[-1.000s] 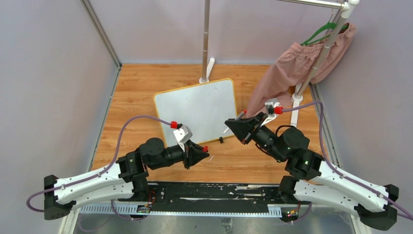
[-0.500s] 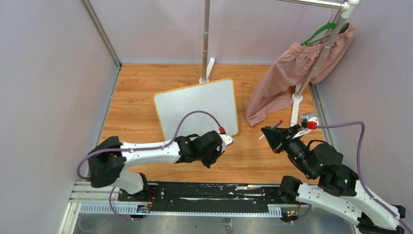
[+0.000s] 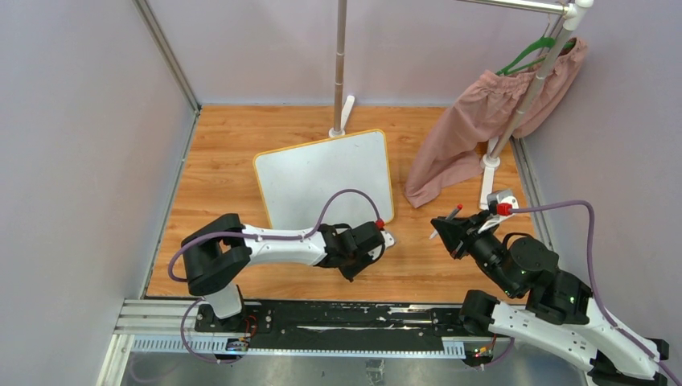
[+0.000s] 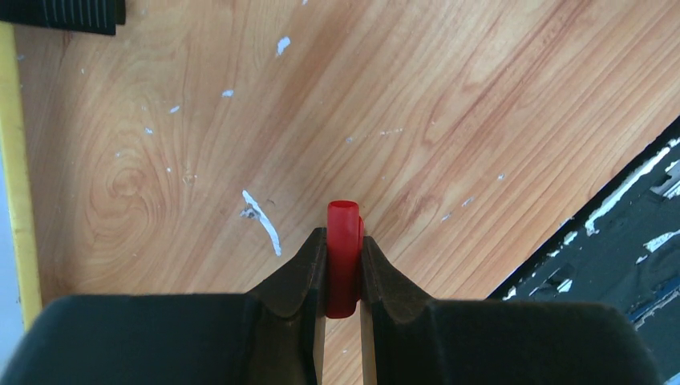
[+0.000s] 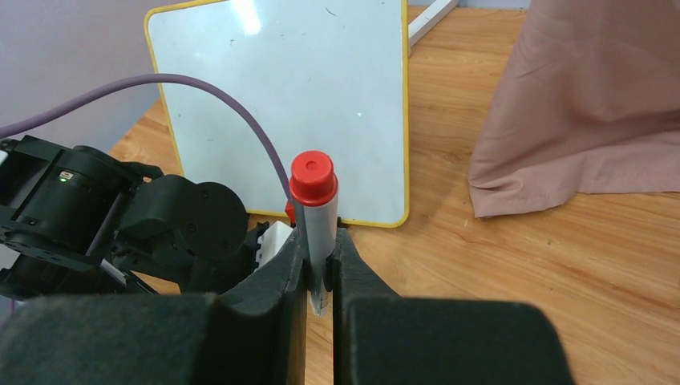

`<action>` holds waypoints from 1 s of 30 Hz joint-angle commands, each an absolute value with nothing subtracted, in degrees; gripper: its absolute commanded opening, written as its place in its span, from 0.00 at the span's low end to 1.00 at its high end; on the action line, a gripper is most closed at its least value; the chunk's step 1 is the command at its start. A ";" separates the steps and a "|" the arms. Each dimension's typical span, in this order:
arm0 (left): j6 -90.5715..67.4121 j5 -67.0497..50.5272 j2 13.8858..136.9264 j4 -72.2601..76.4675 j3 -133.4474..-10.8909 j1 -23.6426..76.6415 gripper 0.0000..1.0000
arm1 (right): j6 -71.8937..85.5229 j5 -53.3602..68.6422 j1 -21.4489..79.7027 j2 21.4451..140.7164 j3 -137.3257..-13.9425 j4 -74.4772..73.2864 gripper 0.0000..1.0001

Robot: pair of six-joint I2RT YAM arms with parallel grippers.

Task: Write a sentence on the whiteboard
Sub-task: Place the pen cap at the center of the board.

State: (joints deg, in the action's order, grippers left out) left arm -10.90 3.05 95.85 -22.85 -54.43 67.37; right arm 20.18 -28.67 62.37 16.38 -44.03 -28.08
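Observation:
The whiteboard (image 3: 326,178) stands propped up on the wooden floor, white with a yellow rim, and I see no sentence on its face. My left gripper (image 4: 343,241) is shut on a small red marker cap (image 4: 343,249), just above the floor beside the board's near right corner (image 4: 11,168). In the top view its fingertips are hidden under its wrist. My right gripper (image 3: 445,228) is off the board's right side and raised. It is shut on a grey marker (image 5: 314,212) whose red end points up toward the wrist camera.
A pink cloth (image 3: 466,137) hangs from a rack at the back right and drapes onto the floor near the board. A white pole base (image 3: 342,121) stands behind the board. A black clip foot (image 4: 64,12) shows at the board's edge. The black rail (image 3: 346,314) runs along the near edge.
The left arm has swung right and stretched out low along the board's near edge with the cap. The right arm has drawn back off the board to the right with the marker.

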 commanded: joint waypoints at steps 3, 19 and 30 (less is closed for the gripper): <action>-10.37 3.26 99.82 -25.53 -56.63 68.09 0.20 | 20.56 -29.43 61.96 14.53 -43.39 -28.42 0.00; -10.67 5.27 101.01 -26.31 -57.94 68.58 0.40 | 20.67 -29.88 61.96 13.66 -42.63 -28.81 0.00; -11.46 9.40 97.67 -26.59 -58.01 68.55 0.52 | 21.10 -29.58 61.96 13.54 -42.78 -29.18 0.00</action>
State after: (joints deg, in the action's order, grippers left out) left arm -11.11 5.91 98.78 -25.45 -58.30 68.51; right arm 20.40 -28.71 62.37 14.20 -43.11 -28.36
